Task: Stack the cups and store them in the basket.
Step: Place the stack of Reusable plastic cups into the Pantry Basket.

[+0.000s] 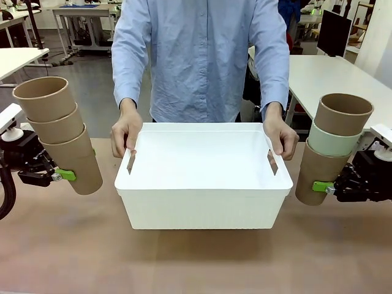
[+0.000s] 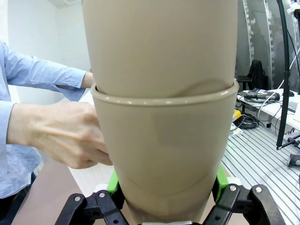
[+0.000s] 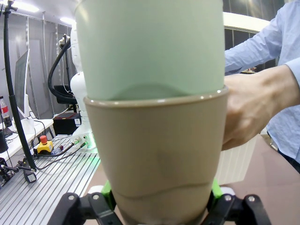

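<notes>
The basket is held up above the middle of the table [image 1: 196, 263] with nothing in it. A person holds it by the short ends, one hand [image 1: 125, 133] at the robot's left and the other hand [image 1: 280, 136] at the right, fingers over the rim by the handle slots.

The left stack [image 1: 58, 131], three tan cups nested, hangs off the table just beside the basket's left end, leaning outward. The right stack [image 1: 334, 147], tan with a mint cup [image 1: 334, 139] in the middle, hangs beside the right end, nearly upright. No cup is in the basket yet.

The left gripper [image 1: 67, 176] is clenched on the lowest cup of its stack, near the base; the right gripper [image 1: 321, 187] is clamped on its lowest cup in the same way.

The main risk is the hands: each lies between a stack and the basket, so a straight move inward could strike fingers or knock the rim. The upper cups are only nested, not gripped, so more tilt or a jolt could slide them out, most likely on the leaning left stack. A low pinch on a tall stack may also let it swing.
</notes>
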Robot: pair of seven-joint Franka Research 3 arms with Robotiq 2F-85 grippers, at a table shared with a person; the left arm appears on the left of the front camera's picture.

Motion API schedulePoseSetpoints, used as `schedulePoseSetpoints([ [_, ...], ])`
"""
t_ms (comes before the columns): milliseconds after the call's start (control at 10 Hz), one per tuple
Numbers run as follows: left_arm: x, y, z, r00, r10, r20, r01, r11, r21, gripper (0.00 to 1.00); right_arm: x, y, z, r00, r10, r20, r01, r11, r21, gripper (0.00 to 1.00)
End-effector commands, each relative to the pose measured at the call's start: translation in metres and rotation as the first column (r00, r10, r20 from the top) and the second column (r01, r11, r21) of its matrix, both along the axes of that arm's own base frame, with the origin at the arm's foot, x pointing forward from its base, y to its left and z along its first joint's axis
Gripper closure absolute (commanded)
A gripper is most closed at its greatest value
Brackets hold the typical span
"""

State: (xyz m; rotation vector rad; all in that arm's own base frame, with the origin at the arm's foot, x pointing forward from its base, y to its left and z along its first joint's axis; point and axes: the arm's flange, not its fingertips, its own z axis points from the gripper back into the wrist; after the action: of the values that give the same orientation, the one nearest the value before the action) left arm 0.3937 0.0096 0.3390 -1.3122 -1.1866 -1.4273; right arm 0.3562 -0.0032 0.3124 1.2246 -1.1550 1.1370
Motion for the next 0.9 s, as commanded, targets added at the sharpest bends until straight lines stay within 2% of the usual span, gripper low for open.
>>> schedulePoseSetpoints([
  [0,-0.0009,-0.0005,0.0031,1.0,-0.005,0.013,0.005,1.0,-0.009,0.15,0.0018,0.0005,0.0042,1.0,-0.01,0.011,0.009,1.0,0.008,0.16],
  [800,-0.0009,-0.0005,0.0031,1.0,-0.005,0.013,0.005,1.0,-0.009,0.15,0.0018,0.0005,0.0042,1.0,-0.01,0.011,0.009,1.0,0.008,0.16],
])
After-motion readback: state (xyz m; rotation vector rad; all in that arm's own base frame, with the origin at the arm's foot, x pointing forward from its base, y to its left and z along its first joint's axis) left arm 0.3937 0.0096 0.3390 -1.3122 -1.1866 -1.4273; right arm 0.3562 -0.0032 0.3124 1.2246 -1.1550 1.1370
